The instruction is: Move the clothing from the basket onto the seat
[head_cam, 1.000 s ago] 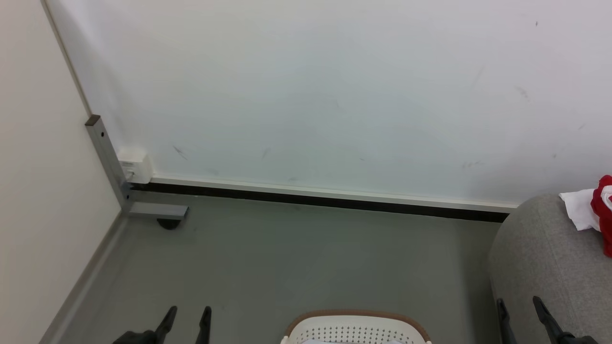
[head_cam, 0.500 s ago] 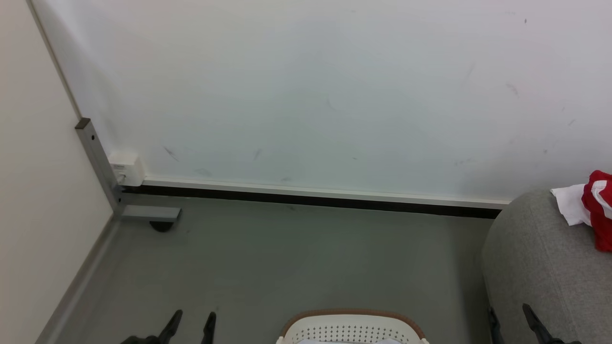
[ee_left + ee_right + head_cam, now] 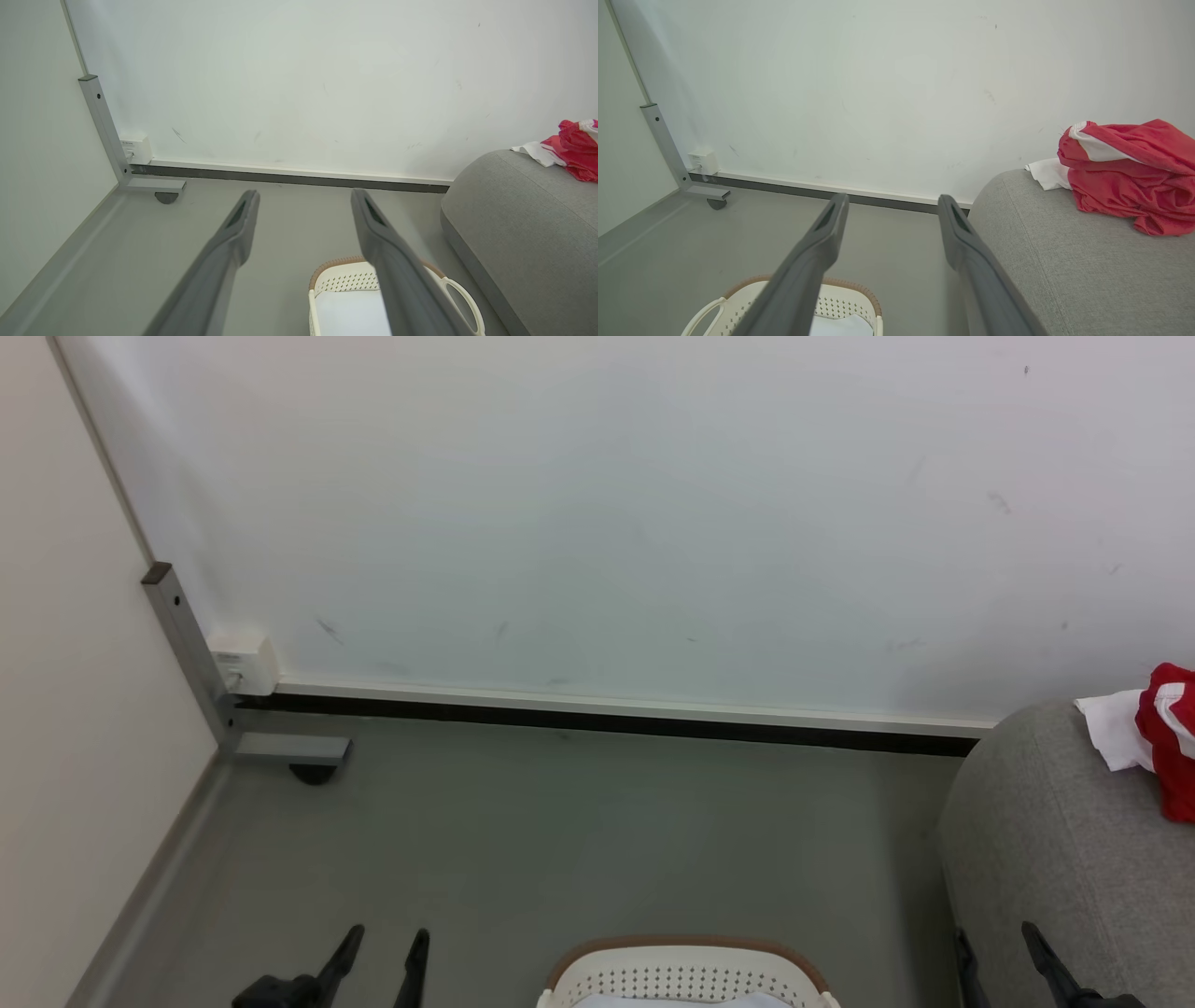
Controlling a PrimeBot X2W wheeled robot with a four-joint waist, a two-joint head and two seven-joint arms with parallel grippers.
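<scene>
risks first: both my end effectors are spread wide and hold nothing. left end effector hangs over the floor left of the basket, right end effector low against the side of the seat

- the clothing lies bunched on top of the seat, near its rounded end, with a white part closest to that edge. a careless sweep of my right arm past it could drag it off onto the floor

- in the basket i see a smooth pale pad and no red. much of the inside is cut off or hidden behind my fingers, so i cannot tell whether a garment is left. reaching in blind, i could pinch the pad instead of clothing

- the basket looks light. a finger catching its rim or side handle would probably tip or shove it

- my right fingers sit just beside the seat's fabric. lowering straight down could snag it

against the earlier head frames: the whole view has slid a little left, with wall post, skirting and seat all shifted together, so my head has turned, not the things. clothing lies as it did, basket in place, both end effectors as wide as before
</scene>
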